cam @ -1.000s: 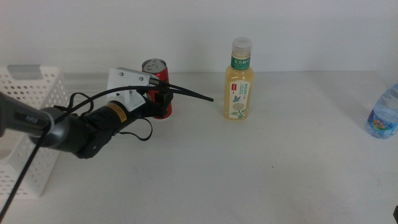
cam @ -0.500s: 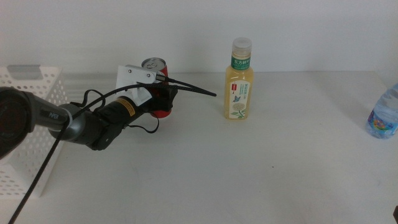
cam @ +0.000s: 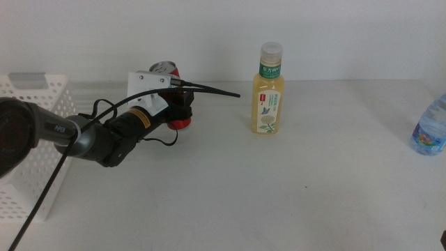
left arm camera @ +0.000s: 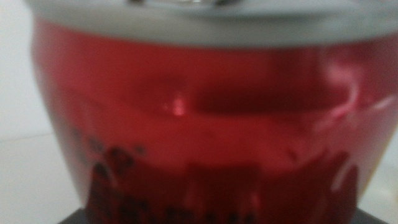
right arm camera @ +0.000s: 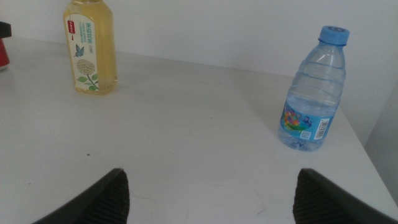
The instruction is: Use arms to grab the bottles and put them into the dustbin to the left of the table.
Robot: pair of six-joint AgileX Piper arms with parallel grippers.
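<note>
Can's on the counter

Left end effector is clamped on the red can, now tilted since a second ago; basket next. Right end effector sits open.

Lab: bare white table, blank wall

overhead forward-down, 2 wrist views
</note>
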